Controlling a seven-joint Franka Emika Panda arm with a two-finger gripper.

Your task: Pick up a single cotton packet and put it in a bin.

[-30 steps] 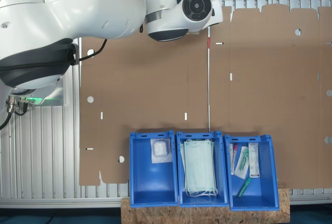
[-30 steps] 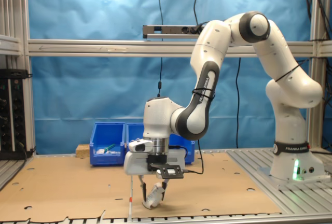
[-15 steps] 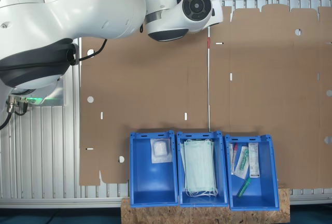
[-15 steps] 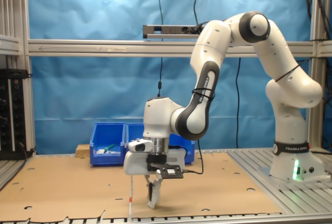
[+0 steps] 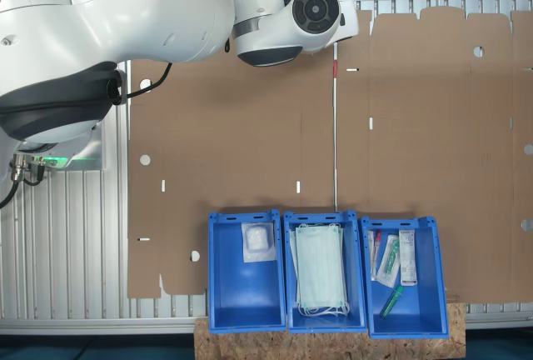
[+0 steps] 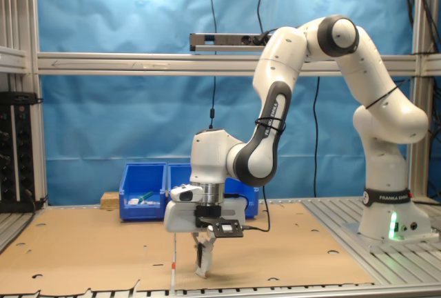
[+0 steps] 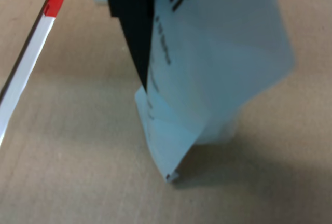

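Cotton packet (image 7: 218, 53), dark print too blurred to read, pinched in closed gripper (image 6: 202, 260) above cardboard (image 6: 96, 243).

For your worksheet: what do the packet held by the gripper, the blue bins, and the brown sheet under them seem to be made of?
Cotton packet: seemingly thin glossy plastic film, creased and folded.
Blue bins: apparently rigid moulded plastic, smooth, uniform walls.
Brown sheet: looks like matte cardboard, with die-cut slots and holes.

Hand (image 6: 202, 262) low, pointing down, clamped

White cotton packet (image 7: 218, 63) hangs crumpled, apparently touching cardboard; bin (image 5: 245, 272) well apart.
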